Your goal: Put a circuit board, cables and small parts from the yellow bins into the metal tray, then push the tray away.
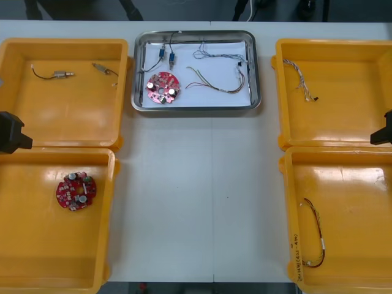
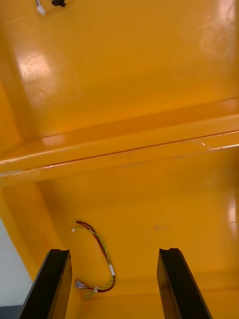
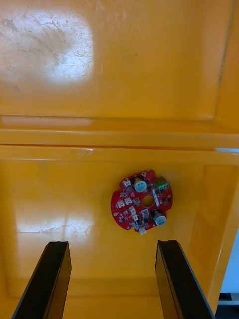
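Observation:
The metal tray (image 1: pixel 196 108), white inside, stands at the table's far middle. It holds a red circuit board (image 1: pixel 162 87), black cables (image 1: pixel 166 55), a twisted blue and white cable (image 1: pixel 218 56) and a red and yellow cable (image 1: pixel 215 83). Another red circuit board (image 1: pixel 76 191) (image 3: pixel 142 202) lies in the near left yellow bin (image 1: pixel 37 263), just beyond my open left gripper (image 3: pixel 112 249). My right gripper (image 2: pixel 113 256) hangs open over the near right yellow bin (image 1: pixel 361 184), with a red and yellow cable (image 1: pixel 313 236) (image 2: pixel 97 259) close to one finger. Both grippers hold nothing.
The far left bin (image 1: pixel 61 116) holds two small metal parts (image 1: pixel 60 74) with short wires. A twisted blue and white cable (image 1: pixel 300 79) lies in the far right bin (image 1: pixel 343 122). Bare table runs between the bins in front of the tray.

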Robot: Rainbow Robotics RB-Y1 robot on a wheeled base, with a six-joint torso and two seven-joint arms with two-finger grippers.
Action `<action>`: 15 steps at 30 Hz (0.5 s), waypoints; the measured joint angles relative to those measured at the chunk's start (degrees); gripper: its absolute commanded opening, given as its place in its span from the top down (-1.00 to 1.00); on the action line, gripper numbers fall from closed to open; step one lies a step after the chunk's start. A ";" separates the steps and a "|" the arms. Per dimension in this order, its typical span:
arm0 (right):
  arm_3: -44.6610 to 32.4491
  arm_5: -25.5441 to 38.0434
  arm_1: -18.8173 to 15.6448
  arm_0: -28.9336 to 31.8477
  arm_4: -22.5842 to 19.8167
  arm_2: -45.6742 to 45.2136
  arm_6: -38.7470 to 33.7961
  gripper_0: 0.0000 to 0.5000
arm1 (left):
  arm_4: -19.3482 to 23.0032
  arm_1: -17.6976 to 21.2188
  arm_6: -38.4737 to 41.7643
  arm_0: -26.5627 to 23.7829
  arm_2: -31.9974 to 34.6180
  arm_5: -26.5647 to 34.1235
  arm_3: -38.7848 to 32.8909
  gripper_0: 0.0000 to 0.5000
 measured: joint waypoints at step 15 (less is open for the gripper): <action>0.00 0.00 -1.84 2.72 -0.26 -1.38 7.75 -1.00 | 0.00 0.00 -0.01 0.00 0.00 0.00 0.00 -1.00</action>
